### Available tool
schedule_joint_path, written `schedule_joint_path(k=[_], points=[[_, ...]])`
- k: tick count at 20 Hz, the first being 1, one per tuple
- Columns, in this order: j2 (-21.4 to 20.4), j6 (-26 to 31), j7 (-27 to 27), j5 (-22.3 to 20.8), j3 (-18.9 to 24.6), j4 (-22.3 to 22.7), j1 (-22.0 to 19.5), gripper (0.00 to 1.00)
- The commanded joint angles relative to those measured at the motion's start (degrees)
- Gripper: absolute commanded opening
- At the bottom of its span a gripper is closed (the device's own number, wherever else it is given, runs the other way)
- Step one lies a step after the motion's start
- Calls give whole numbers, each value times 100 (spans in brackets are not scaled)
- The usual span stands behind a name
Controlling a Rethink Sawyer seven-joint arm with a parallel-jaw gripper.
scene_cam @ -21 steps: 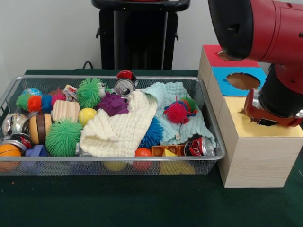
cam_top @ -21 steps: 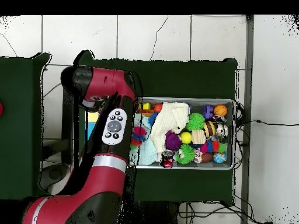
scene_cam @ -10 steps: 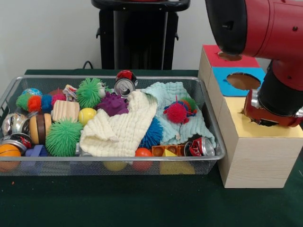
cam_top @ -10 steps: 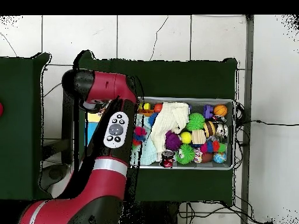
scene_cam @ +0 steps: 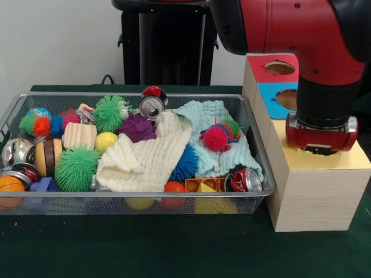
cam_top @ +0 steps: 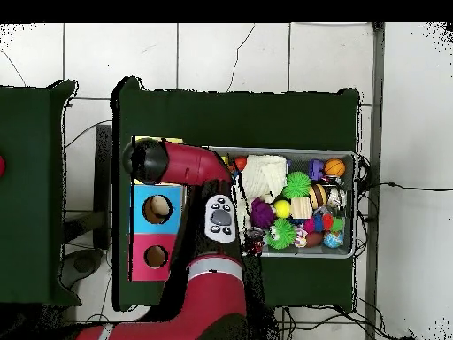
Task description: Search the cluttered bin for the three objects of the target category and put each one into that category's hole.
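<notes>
The wire bin [scene_cam: 264, 191] holds a jumble of toys. Among them are a crushed red can [scene_cam: 246, 179], an upright can [scene_cam: 152, 106], green spiky balls [scene_cam: 77, 168], a red spiky ball [scene_cam: 216, 138] and a yellow ball [scene_cam: 106, 141]. A cream cloth [scene_cam: 145, 156] and a pale teal cloth [scene_cam: 211, 119] lie over the middle. To the right stands the wooden box, with a red hole [scene_cam: 279, 68], a blue hole [scene_cam: 285, 98] and a yellow top [scene_cam: 356, 159]. My gripper [scene_cam: 321, 146] is down in the yellow top's hole, its fingers hidden inside the box.
From overhead, my arm [cam_top: 190, 168] crosses from the box to the bin's [cam_top: 352, 252] left end and covers the yellow section. The blue hole [cam_top: 157, 208] and red hole [cam_top: 156, 257] are uncovered. Green cloth covers the table [scene_cam: 174, 249].
The arm has swung, with its upper links now across the top of the front view. The wrist shifted slightly along the yellow top. Overhead, the blue and red holes have become visible.
</notes>
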Motion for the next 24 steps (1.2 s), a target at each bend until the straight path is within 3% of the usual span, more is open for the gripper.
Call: schedule_joint_path(k=[1, 7, 10, 17, 24], points=[[604, -2626, -371, -1437, 1393, 1738, -1093, 0], [878, -2716, 157, -1961, 1443, 1347, -1100, 0], [970, -2231, 262, -1917, 1231, 1022, -897, 0], [941, -1470, 149, -1818, 1213, 845, -852, 0], [954, -1224, 95, -1801, 1121, 743, -776, 0]])
